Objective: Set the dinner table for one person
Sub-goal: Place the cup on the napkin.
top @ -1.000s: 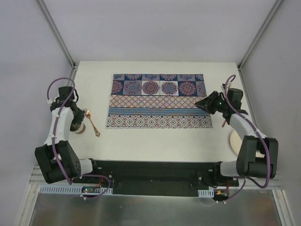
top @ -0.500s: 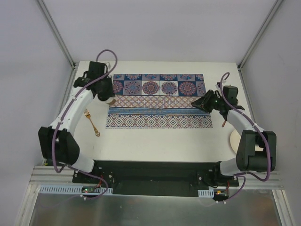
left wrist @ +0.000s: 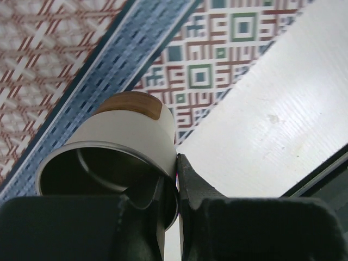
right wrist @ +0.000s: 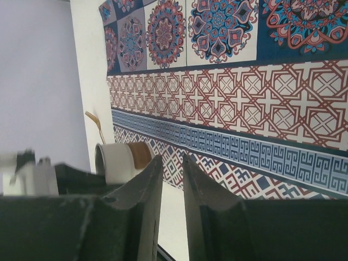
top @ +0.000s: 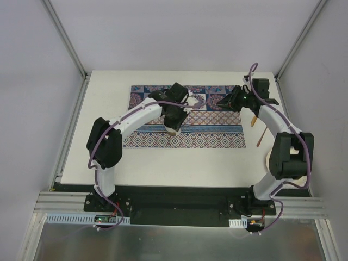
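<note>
Both arms share one build. The left arm [top: 138, 113] and the right arm [top: 272, 120] have smooth white shells on their long links and bulky matte black housings at the joints. A purple cable [top: 311, 163] runs along the outside of each, standing off in loose loops. At 6 o'clock in the top view the two bases sit on a long black plate [top: 174, 205], with small bits of coloured wiring at either end. The wrist cameras show plain, matte black, wedge-shaped jaws tapering to narrow tips.
</note>
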You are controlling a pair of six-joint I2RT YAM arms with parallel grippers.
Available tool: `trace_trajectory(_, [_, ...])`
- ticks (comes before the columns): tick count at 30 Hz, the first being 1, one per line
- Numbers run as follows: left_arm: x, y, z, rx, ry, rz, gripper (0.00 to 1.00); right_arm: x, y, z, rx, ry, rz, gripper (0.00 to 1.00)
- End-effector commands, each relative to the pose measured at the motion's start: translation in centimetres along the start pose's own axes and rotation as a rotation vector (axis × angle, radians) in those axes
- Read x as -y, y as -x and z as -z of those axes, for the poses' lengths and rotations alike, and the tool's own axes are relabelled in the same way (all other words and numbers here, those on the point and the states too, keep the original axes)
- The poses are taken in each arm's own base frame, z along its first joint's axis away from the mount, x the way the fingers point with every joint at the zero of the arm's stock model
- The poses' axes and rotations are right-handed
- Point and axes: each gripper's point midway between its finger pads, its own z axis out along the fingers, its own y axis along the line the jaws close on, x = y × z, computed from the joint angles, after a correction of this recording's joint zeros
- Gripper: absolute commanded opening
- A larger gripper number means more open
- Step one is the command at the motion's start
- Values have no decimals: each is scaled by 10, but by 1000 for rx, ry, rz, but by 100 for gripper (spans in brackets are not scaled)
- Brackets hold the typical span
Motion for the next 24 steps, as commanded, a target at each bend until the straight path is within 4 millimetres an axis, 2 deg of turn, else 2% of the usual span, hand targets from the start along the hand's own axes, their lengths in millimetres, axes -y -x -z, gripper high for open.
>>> trace_trajectory(1, [34, 11, -1, -8, -31, -216, 0, 3, 2, -5, -59, -58, 34, 24])
trace_trajectory(5, [41, 11, -13, -33, -13, -251, 0, 6, 2, -8, -90, -62, 34, 25])
trace_trajectory(9, [55, 17, -6, -10, -3, -315, 0, 15, -5, -19, -147, -62, 0, 25])
trace_trajectory(11, [63, 19, 0, 6, 3, -347, 0, 8, -3, -22, -164, -28, 5, 26])
trace_trajectory(12, [63, 18, 1, 7, 9, -367, 0, 11, -9, -25, -202, -37, 6, 26])
trace_trajectory(13, [64, 19, 3, 11, 12, -379, 0, 10, -13, -26, -227, -39, 16, 27])
trace_trajectory(14, [67, 19, 6, 18, 9, -396, 0, 0, -5, -25, -226, -33, 44, 27])
trace_trajectory(15, [67, 17, 6, 13, 8, -402, 0, 5, -15, -24, -274, -52, 49, 27])
trace_trajectory(19, [80, 13, 15, 24, -12, -461, 0, -16, -29, -25, -327, 24, 67, 28])
trace_trajectory(24, [102, -2, 38, 45, -66, -599, 0, -28, -37, -18, -364, 25, 108, 29])
